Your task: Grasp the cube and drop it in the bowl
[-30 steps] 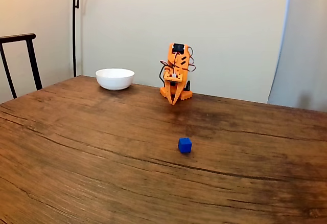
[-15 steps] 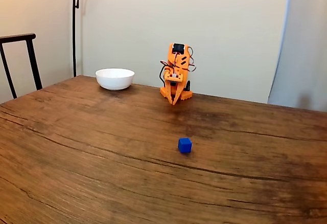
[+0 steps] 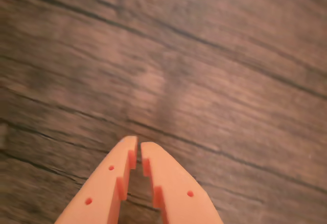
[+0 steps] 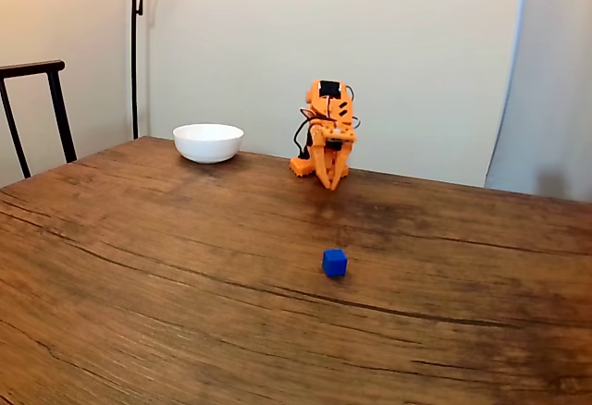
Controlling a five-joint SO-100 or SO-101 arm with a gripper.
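Observation:
A small bright-blue cube (image 4: 335,263) rests on the wooden table (image 4: 185,266), near the middle in the fixed view. Far behind it, by the table's back edge, the orange arm is folded with its gripper (image 4: 332,185) pointing down close to the tabletop. The white bowl (image 4: 208,142) stands at the back left, well to the left of the arm. In the wrist view the orange gripper (image 3: 138,143) is shut with nothing between its fingers, only a thin slit showing, over bare wood grain.
A dark chair back (image 4: 37,109) stands off the table's left edge and a lamp pole (image 4: 135,44) rises behind the bowl. A wall runs close behind the arm. Open tabletop spreads between the arm and the cube.
The arm has swung slightly to the right in the fixed view, its gripper tip now further right. Cube and bowl have not moved.

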